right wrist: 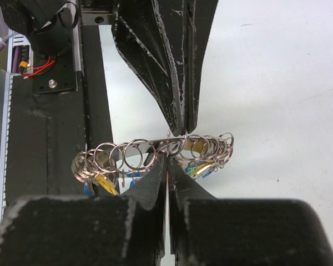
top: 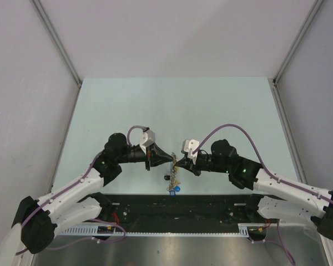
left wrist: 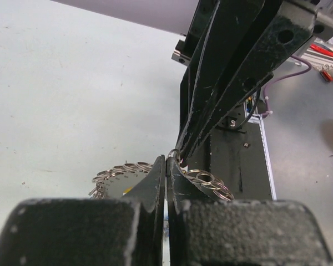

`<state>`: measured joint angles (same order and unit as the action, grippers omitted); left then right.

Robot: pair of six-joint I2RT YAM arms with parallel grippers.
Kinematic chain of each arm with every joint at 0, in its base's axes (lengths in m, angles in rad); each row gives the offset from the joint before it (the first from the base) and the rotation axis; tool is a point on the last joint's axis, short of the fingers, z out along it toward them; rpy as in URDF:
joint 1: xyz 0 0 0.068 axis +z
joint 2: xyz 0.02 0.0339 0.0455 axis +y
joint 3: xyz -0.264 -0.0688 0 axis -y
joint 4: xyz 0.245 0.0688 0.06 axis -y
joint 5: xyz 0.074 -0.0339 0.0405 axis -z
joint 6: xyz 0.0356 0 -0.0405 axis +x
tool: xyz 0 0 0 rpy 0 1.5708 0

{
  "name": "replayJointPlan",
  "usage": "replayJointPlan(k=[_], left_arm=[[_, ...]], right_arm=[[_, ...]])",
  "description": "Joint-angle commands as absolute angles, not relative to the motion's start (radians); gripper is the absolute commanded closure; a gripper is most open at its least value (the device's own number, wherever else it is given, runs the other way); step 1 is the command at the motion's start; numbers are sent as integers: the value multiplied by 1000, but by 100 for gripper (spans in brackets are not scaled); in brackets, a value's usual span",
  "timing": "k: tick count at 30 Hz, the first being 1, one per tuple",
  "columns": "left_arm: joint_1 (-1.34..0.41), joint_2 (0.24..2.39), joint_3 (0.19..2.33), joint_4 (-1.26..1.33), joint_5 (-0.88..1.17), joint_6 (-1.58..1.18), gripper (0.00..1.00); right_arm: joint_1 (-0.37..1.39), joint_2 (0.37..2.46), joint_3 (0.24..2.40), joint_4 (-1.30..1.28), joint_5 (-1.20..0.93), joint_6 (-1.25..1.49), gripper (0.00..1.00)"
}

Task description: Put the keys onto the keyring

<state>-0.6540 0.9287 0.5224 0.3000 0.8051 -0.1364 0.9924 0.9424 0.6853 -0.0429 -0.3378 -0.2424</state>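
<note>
Both hands are meeting tip to tip above the near part of the desk (top: pixel 172 105), and the keyring (right wrist: pixel 127 151) is hanging between them, lifted off the surface. The left hand (left wrist: pixel 166 164) is pinching fully closed on the ring's rim. The right hand (right wrist: pixel 167 164) is gripping the same rim from the opposite side, equally closed, with its tips touching the left's. Whether either is also trapping 1 of the small wire loops is too fine to tell.

The keys (right wrist: pixel 102 183), yellow and blue heads among them, are dangling under the ring, so I am judging that the threading step is in hand or nearing its end. How many keys are left to add I cannot tell.

The next move is calling for 1 hand to be holding the ring steady while the other is easing off and re-gripping. It needs to be small and slow, because the 4 fingertips are crowding the same spot and a twist or a pull apart could drop the ring.

The ring is hanging close to the desk's near edge, just beyond the black base plate (top: pixel 177 208), so a drop there risks it sliding toward the arm bases. Open room is lying on the far side and out to both flanks of the desk, and the side walls (top: pixel 22 83) are standing well apart from both arms
</note>
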Motion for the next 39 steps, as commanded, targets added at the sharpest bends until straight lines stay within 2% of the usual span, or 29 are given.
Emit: replayJointPlan(k=[1, 7, 11, 13, 15, 16, 23, 27, 34, 39], left_arm=[[-657, 884, 511, 454, 756, -186, 100], [-657, 844, 473, 443, 688, -186, 98], [-655, 804, 462, 413, 600, -183, 65], [-653, 785, 465, 379, 566, -167, 59], [-652, 767, 488, 319, 514, -153, 47], [-652, 764, 508, 298, 490, -141, 38], [-606, 729, 618, 86, 240, -109, 2], [-545, 739, 698, -55, 33, -140, 0], [-367, 746, 697, -140, -34, -202, 0], [-339, 715, 664, -159, -44, -203, 0]], right_arm=[[1015, 927, 657, 121, -322, -187, 100], [1012, 904, 657, 118, -310, -204, 100], [1005, 896, 669, 97, -301, -222, 100], [996, 897, 675, 89, -295, -233, 100], [986, 902, 687, 81, -288, -238, 100], [979, 905, 692, 78, -284, -241, 100], [902, 957, 762, 17, -216, -239, 100], [816, 1028, 830, 5, -183, -218, 100], [654, 1255, 1023, 109, -104, -216, 100], [516, 1478, 1254, 202, -72, -216, 100]])
